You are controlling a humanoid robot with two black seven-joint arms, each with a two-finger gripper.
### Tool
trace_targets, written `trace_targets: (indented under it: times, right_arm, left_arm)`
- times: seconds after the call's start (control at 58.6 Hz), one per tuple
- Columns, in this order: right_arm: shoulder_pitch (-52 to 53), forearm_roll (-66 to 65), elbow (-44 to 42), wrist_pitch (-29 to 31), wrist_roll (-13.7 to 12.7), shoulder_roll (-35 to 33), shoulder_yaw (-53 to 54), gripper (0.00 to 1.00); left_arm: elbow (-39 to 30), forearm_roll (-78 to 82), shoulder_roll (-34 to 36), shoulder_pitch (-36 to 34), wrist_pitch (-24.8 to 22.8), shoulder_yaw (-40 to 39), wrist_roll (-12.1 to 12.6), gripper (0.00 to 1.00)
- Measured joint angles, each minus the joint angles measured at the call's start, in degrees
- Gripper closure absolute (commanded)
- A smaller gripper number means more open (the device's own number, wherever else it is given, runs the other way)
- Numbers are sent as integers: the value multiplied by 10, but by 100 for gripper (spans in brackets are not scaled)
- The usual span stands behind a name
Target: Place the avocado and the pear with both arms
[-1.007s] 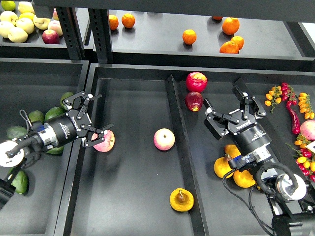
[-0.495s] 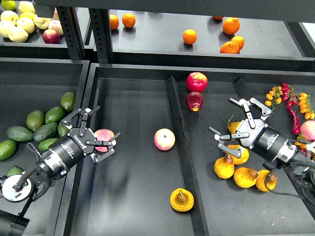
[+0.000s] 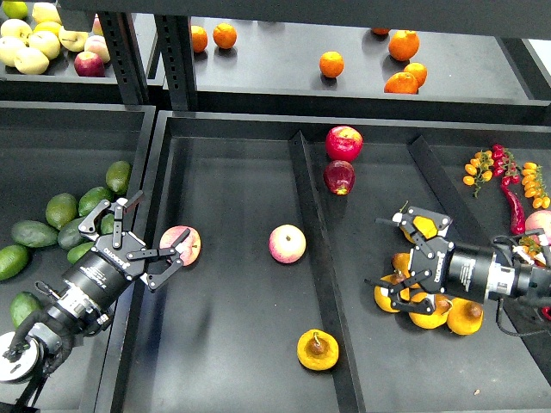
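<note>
While both grippers gape, avocado (image 3: pixel 34 232) lies untouched.

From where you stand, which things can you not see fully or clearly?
- Yellow-orange pears, head view: partly hidden behind the right gripper and arm.
- Dark green avocados, head view: some covered by the left gripper and arm.
- Top shelf's pale yellow apples: cut off by the picture's edge.

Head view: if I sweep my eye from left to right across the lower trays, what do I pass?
Avocados → left tool → pink apple → second pink apple → lone pear → right tool → pile of pears.
</note>
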Motion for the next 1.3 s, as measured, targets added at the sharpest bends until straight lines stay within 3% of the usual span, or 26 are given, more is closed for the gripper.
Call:
trace_targets:
  times: [0.307, 0.683, 1.298]
  right_arm:
    - [5, -76, -68, 0, 0, 53, -85, 1]
    - [12, -81, -153, 0, 0, 143, -89, 4]
    - [12, -81, -242, 0, 0, 223, -82, 14]
  left_arm:
    - [2, -3, 0, 0, 0, -4, -10, 1]
    - [2, -3, 0, 0, 0, -5, -11, 1]
    - [3, -3, 0, 2, 0, -4, -11, 1]
